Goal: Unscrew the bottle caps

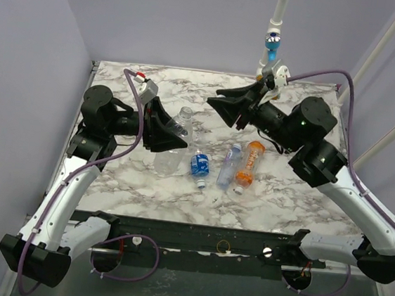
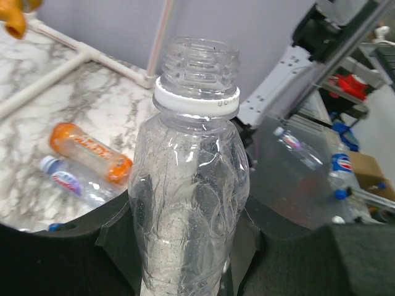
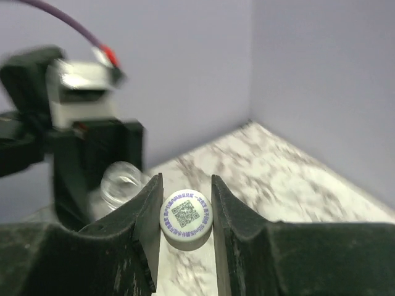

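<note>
**A:** Where's the cap now?

**B:** The white cap [image 3: 186,217] is pinched between the right gripper [image 3: 186,200], its printed top facing the wrist camera. It is held in the air, apart from the neck it belongs to.

**A:** And its bottle?

**B:** The clear bottle [image 2: 188,203] is clamped around its body by the left gripper [image 1: 167,136], roughly upright above the table [image 1: 119,83]. The threaded mouth [image 2: 200,58] is bare, and only the white collar ring [image 2: 196,102] is left below it.

**A:** Why hold it that way?

**B:** I'd say one arm braces the body so the other can twist — a grip low on the bottle leaves the neck free for the second gripper.

**A:** So that one's done?

**B:** It looks done, and the cap probably wants setting down next. Three more lie side by side on the marble between the arms: the blue-labelled bottle [image 1: 198,164], the slim bottle [image 1: 229,164] and the orange bottle [image 1: 248,166].

**A:** Are they capped?

**B:** The slim one seems to be. For the others the caps are plain to see. Lying flat, they'd each need lifting and bracing first.
</note>
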You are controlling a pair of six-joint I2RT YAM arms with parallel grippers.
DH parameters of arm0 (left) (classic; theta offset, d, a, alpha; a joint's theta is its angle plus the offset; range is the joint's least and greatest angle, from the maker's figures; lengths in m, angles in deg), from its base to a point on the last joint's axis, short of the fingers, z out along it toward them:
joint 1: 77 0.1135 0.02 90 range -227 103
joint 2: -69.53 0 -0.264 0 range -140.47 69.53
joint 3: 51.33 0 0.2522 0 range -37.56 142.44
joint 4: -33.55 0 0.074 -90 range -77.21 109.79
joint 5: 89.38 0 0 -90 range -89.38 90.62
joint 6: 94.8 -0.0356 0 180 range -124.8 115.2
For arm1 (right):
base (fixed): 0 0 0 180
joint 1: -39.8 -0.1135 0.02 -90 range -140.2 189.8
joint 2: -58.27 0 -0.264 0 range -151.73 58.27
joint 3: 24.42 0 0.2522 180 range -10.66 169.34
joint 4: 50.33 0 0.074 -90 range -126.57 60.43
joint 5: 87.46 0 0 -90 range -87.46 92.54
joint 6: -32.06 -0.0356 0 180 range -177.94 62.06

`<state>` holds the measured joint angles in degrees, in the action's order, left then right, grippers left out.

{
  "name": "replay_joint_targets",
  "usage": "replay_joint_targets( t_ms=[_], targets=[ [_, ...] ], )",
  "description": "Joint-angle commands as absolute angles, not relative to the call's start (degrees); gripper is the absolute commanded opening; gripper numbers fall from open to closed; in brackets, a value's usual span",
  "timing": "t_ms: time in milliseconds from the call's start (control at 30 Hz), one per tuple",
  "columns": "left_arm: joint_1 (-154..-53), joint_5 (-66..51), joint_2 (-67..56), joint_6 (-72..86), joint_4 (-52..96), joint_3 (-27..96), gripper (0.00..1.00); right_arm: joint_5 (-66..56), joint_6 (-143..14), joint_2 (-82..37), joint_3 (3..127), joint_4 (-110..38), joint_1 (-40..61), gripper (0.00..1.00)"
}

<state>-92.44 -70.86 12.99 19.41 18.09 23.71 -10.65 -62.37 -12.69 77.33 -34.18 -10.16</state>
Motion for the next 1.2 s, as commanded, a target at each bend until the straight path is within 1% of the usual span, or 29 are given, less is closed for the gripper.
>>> replay_joint_targets(
  t_ms=[0,100,233,433,567,667,833,1000,1167],
  targets=[
    [-92.3,-60.8,16.3,7.8,12.0,22.0,0.08,10.0,-64.7,-8.1,63.3,-27.9,-7.3,0.01],
    [-92.3,-57.8,16.6,4.5,10.9,21.5,0.08,13.3,-70.9,-3.9,52.7,-27.0,-1.4,0.01],
    [-92.3,-57.1,16.7,2.9,9.7,21.1,0.08,18.6,-79.1,-0.1,41.6,-24.3,5.2,0.01],
    [-92.3,-57.3,17.8,1.3,8.4,20.5,0.08,24.5,-87.5,1.6,33.3,-18.9,5.5,0.01],
    [-92.3,-57.4,18.1,1.0,7.9,20.2,0.08,28.6,-90.9,1.1,29.7,-17.7,5.5,0.01],
    [-92.3,-57.6,18.0,1.1,7.8,20.0,0.08,30.9,-93.2,-1.6,27.6,-17.8,5.5,0.01],
    [-92.3,-57.9,18.3,0.9,7.5,19.6,0.08,30.6,-94.5,-7.1,24.2,-22.2,5.6,0.01],
    [-92.3,-58.0,18.6,0.6,7.4,19.3,0.08,33.4,-94.8,-12.6,24.5,-25.6,5.7,0.00],
    [-92.4,-57.9,18.8,0.4,7.3,19.2,0.08,33.5,-93.0,-15.7,23.7,-32.5,5.8,0.01]
  ],
)
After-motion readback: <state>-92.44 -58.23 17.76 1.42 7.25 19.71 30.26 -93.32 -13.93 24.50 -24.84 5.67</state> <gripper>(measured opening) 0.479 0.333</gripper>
